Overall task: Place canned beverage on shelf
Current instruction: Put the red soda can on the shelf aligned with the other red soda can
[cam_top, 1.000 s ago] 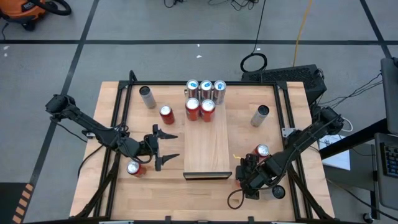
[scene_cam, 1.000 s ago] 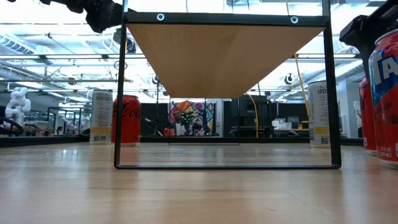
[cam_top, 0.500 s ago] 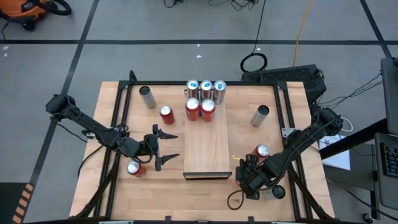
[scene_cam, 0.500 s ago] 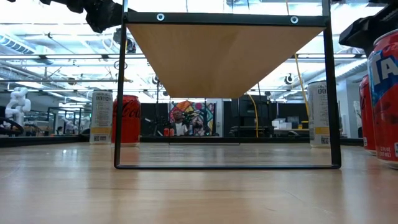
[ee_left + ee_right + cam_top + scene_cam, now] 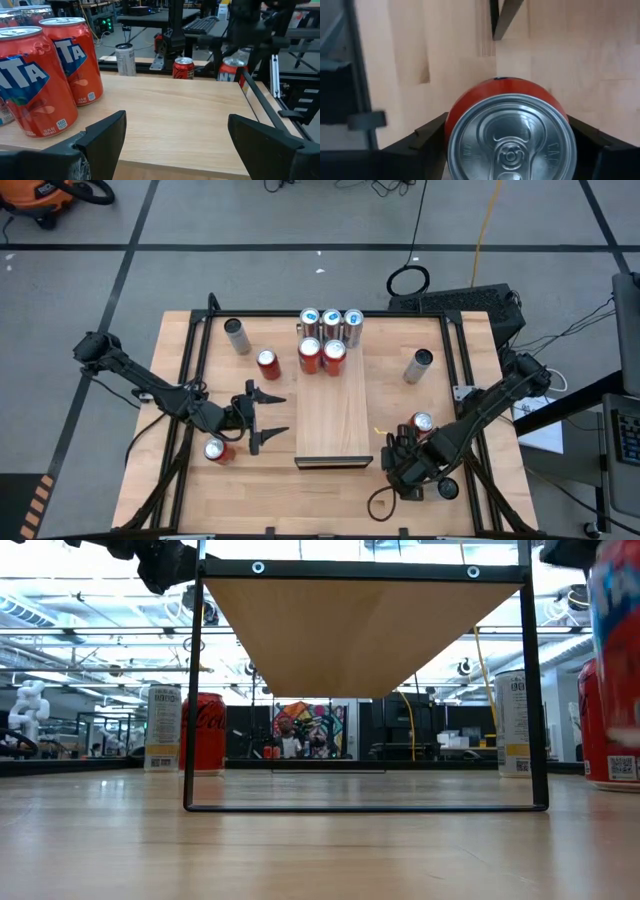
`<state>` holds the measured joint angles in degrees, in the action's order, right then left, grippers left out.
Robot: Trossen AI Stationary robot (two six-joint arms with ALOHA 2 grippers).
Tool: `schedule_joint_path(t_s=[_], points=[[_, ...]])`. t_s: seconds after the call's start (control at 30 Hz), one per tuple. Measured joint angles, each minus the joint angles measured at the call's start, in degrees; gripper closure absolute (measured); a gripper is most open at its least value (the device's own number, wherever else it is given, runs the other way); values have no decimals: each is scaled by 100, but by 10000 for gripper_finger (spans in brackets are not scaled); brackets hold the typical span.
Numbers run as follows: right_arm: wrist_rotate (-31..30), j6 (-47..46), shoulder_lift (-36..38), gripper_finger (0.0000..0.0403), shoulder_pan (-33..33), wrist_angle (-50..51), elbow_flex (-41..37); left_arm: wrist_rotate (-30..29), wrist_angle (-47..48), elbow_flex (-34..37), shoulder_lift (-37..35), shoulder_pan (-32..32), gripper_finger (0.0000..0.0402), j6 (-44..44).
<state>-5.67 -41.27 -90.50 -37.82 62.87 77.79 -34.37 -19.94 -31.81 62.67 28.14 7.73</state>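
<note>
The shelf [image 5: 333, 415] is a pale wood panel on a thin black frame, with a dark near edge. Several cans [image 5: 331, 340] stand at its far end. My right gripper [image 5: 402, 464] is right of the shelf's near corner, shut on a red can [image 5: 510, 135], which also shows in the low view [image 5: 616, 640]. My left gripper [image 5: 264, 415] hangs open and empty just left of the shelf. Its fingers frame the shelf top [image 5: 175, 120] in its wrist view. My right gripper pinches the red can between its two fingers, on opposite sides of the can's wall [image 5: 454, 114] just below the top rim. The fingers come from above, pointing down. The can stands upright in the hold, lifted clear of the table.
On the table stand a red can [image 5: 215, 450] by my left gripper, a red can [image 5: 268, 363] and a silver can [image 5: 237, 335] at the far left. A silver can [image 5: 420, 365] and a red can [image 5: 421, 423] stand on the right.
My right gripper has risen with the red can, which now hangs clear of the table. In the low view the can has gone up and uncovered the red can standing behind it.
</note>
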Motion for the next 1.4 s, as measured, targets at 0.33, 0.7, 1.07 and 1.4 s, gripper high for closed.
schedule_joint_path(t_s=[0.33,0.7,1.07,1.4], points=[[298,880,2,130,-1,1341,1930,0,-98,0,0,0,55,91],[-1099,2136,9,130,2,1941,3383,297,-958,0,17,2,55,51],[-2166,4005,9,129,200,724,3397,312,-2624,-284,1186,39,43,-1493],[-2154,5512,7,128,537,-926,2874,532,-2663,-891,1864,101,42,-2068]])
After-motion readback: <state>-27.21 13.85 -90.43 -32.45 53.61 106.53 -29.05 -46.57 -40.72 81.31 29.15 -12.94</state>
